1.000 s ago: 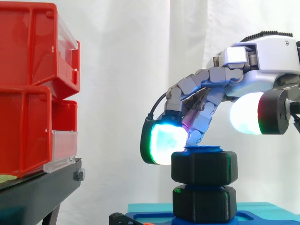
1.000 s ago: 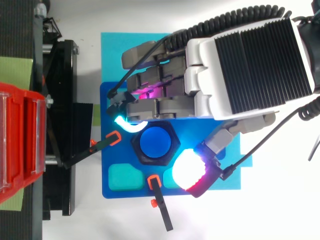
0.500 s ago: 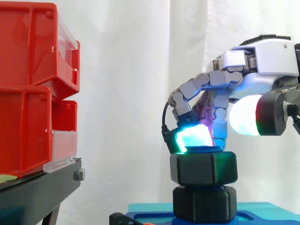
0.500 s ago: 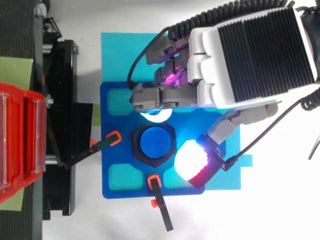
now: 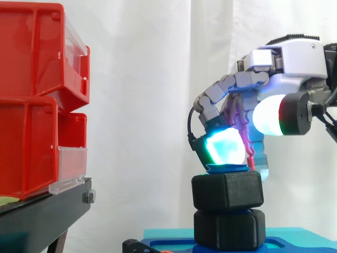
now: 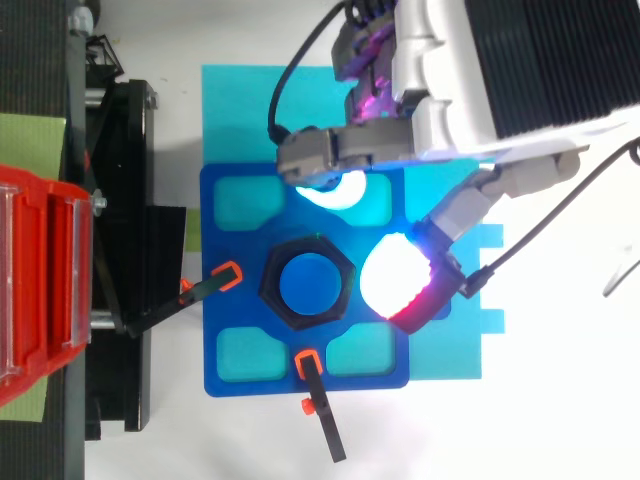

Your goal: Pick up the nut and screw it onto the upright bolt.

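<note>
The black hexagonal nut (image 5: 227, 191) sits on the upright blue bolt, whose round top (image 6: 308, 283) shows through the nut's black ring (image 6: 272, 285). Below it a second black hex piece (image 5: 229, 229) rests on the blue fixture plate (image 6: 225, 235). My hand (image 5: 287, 60) hovers above and to the right of the nut, mostly closed. One bent finger with a cyan pad (image 5: 224, 147) hangs just over the nut's top edge. The white and red thumb pad (image 6: 400, 280) stands beside the nut, apart from it. Nothing is held between them.
Red bins (image 5: 37, 100) are stacked on a black stand (image 5: 42, 216) at the left. Two black clamps with orange tips (image 6: 315, 400) (image 6: 205, 285) reach onto the plate's edges. A cyan mat (image 6: 240, 110) lies under the plate.
The fingers have slid off the nut's far side and drawn back, with the hand shifting away and slightly up. The nut has turned a little and sits a touch lower.
</note>
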